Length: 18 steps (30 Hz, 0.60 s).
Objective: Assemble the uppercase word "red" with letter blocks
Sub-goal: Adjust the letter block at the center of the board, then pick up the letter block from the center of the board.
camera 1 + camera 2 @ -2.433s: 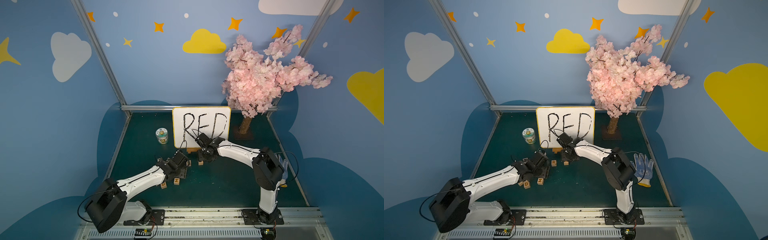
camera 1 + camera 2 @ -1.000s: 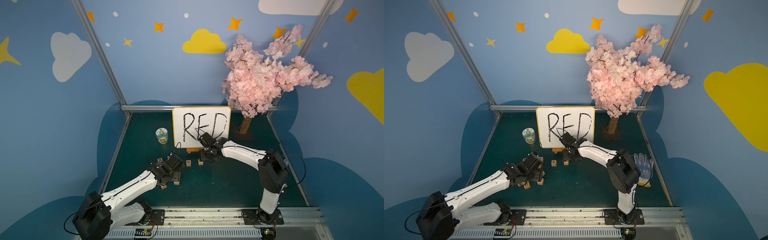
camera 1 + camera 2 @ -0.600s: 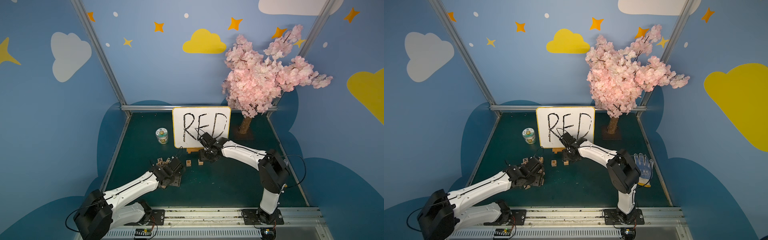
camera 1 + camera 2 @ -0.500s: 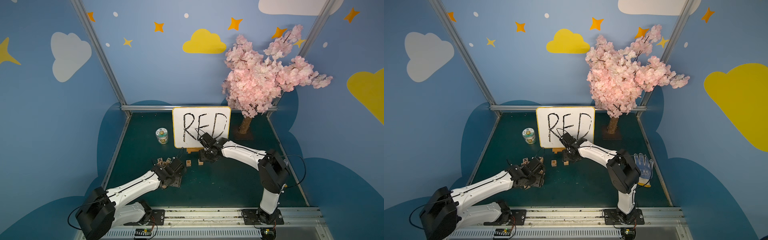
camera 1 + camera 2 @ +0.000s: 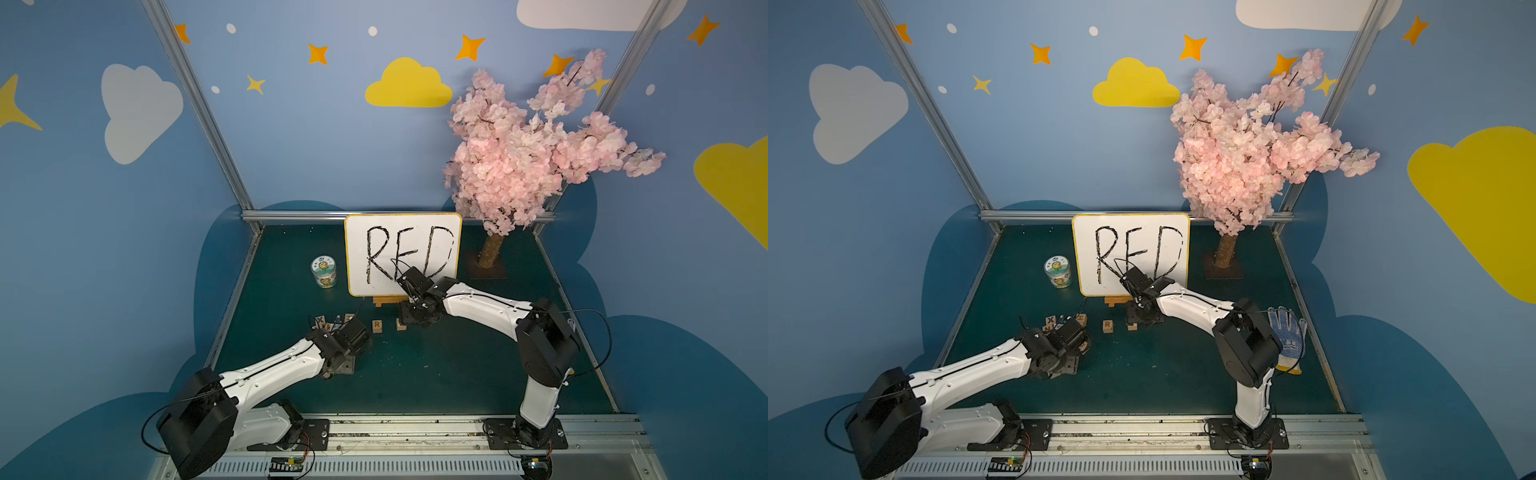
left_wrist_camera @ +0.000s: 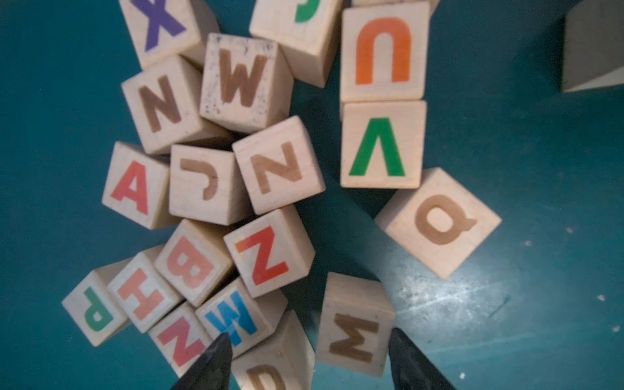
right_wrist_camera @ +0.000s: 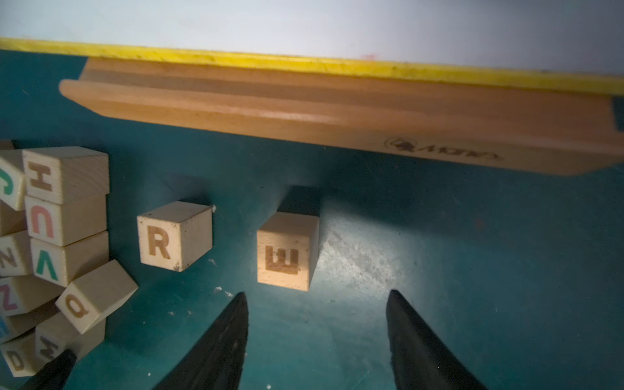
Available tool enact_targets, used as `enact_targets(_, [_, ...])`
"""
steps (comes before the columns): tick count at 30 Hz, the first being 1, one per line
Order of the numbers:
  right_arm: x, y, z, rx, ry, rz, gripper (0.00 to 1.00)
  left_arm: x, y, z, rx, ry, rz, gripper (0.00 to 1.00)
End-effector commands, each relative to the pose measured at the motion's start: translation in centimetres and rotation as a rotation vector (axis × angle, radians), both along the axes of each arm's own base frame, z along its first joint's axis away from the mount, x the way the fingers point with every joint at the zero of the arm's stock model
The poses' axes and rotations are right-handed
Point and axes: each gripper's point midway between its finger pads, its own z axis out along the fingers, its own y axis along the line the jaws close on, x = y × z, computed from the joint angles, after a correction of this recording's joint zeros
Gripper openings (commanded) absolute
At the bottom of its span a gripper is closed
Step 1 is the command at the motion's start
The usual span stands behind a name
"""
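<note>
My right gripper (image 7: 316, 293) stands wide with nothing between its fingers, the tips just short of the E block (image 7: 283, 256), whose brown letter lies turned on its side. The R block (image 7: 158, 243) sits beside it with a clear gap. Both rest on the green mat (image 7: 472, 270) in front of the wooden stand (image 7: 304, 108) that carries the whiteboard (image 5: 356, 257) with RED handwritten on it. My left gripper (image 6: 309, 336) is parted too, low over the heap of letter blocks (image 6: 277, 169). The M block (image 6: 354, 334) and a D block (image 6: 266, 374) show between its tips, and I cannot tell whether either finger touches them. In both top views that heap lies near the R block, on my left side of it. Farther out stand a jar (image 5: 324, 271) and a pink blossom tree (image 5: 519, 166), and a glove (image 5: 1285, 332) lies by my right arm
</note>
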Motion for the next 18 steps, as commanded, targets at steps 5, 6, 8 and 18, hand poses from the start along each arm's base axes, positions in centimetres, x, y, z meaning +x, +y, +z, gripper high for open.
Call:
enact_targets(5, [0.1,0.9,1.2,0.022,-0.019,0.124,0.63,2.2,-1.2,4.4,-0.124,-0.180,-0.005,0.74])
enact_targets(6, [0.2,0.9,1.4,0.008,-0.024,0.154,0.62,2.3,-1.3,4.8,-0.136,-0.195,-0.008,0.74])
enact_targets(8, [0.1,1.5,1.6,-0.004,-0.032,0.261,0.62,2.7,-1.4,5.7,-0.161,-0.215,-0.009,0.75])
enact_targets(18, [-0.9,1.4,3.2,-0.152,-0.138,0.705,0.55,6.9,-0.4,11.2,-0.413,-0.268,0.011,0.75])
